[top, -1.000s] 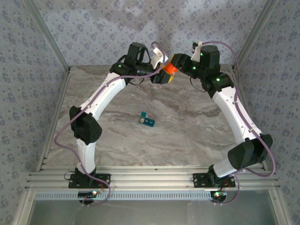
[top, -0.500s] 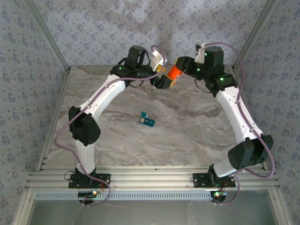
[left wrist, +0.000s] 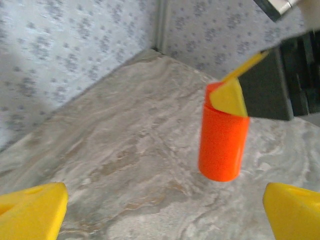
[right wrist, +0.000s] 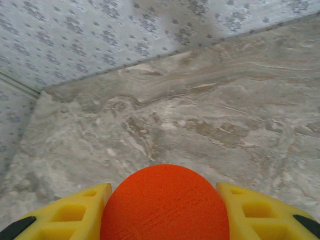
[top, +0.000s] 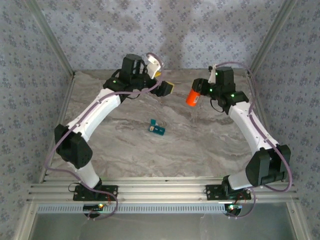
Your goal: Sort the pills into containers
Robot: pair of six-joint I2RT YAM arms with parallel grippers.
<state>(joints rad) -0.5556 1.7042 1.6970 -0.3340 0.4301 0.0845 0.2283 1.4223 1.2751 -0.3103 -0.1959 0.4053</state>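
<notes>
My right gripper (top: 196, 93) is shut on an orange pill bottle (top: 191, 99) and holds it in the air over the far middle of the table. In the right wrist view the bottle's rounded end (right wrist: 165, 205) sits between the yellow fingers (right wrist: 67, 215) of that gripper (right wrist: 165, 220). My left gripper (top: 167, 89) hangs open a little to the left of the bottle, apart from it. In the left wrist view the gripper (left wrist: 162, 215) has only table between its wide yellow fingertips (left wrist: 30, 210), with the bottle (left wrist: 222, 145) ahead. The teal containers (top: 157, 129) lie mid-table. No pills are in view.
The marble table (top: 200, 145) is enclosed by patterned walls (top: 200, 30) at the back and sides, with metal corner posts (top: 265, 40). An aluminium rail (top: 160, 192) with both arm bases runs along the near edge.
My left gripper has opened, let go of the orange bottle and drawn back to the left. My right gripper has carried the bottle to the right and lower.
</notes>
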